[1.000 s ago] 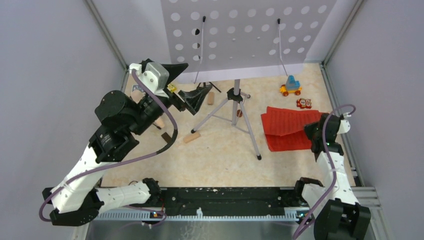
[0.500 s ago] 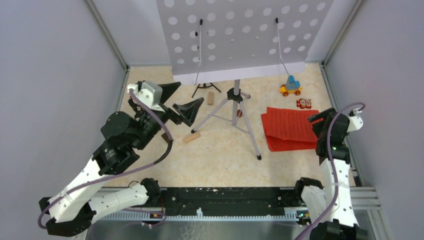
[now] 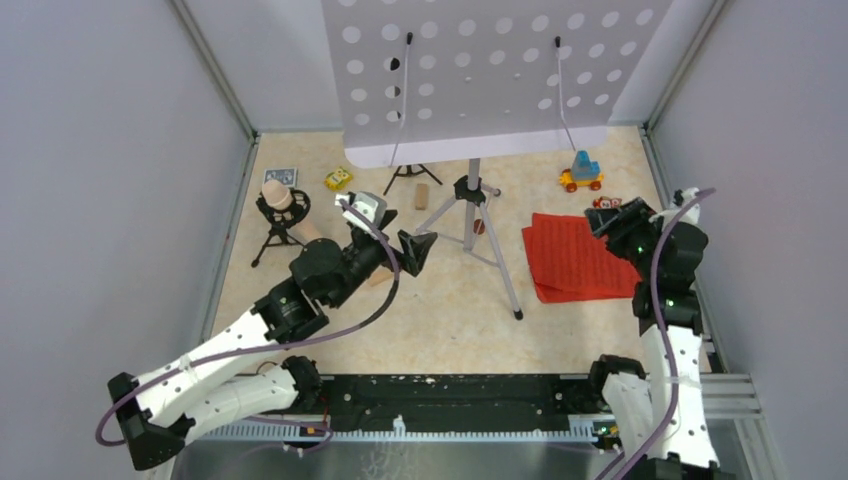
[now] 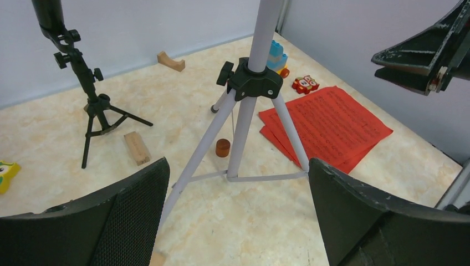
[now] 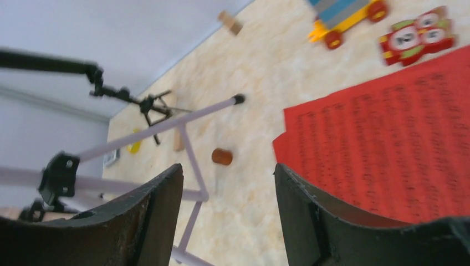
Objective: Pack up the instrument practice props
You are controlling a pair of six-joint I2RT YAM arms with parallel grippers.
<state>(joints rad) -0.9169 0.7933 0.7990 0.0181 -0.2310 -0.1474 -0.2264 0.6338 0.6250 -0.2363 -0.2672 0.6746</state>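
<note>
Left gripper (image 3: 410, 246) hangs wide open with nothing in it, well above the table (image 3: 440, 330) and facing the music stand (image 3: 472, 190). That stand sits mid-table with its white perforated desk (image 3: 480, 70) towering at the far side. In the wrist view my two fingers (image 4: 130, 205) frame the silver centre pole (image 4: 265, 27) and the black hub (image 4: 252, 83) where the three legs meet. I read the step in hand as taking hold of that stand. To do it well I would go for the pole just above the hub, not a leg: the legs are thin, splayed and slanted, so a pinch there would likely slip or tip the whole thing. I'd square the jaws to the pole, centre it between the pads, then close slowly, since the large desk up top makes it top-heavy, as I judge it. The stand's long axis runs vertical, pole upright, desk at the top with its face turned toward the arms. One leg reaches near-left, one near-right toward the red sheet-music pages (image 3: 575, 260), and the third runs off to the far side. Right gripper (image 5: 227, 172) is likewise spread and empty, hovering over the far right corner of those pages, well placed to steady things.
</note>
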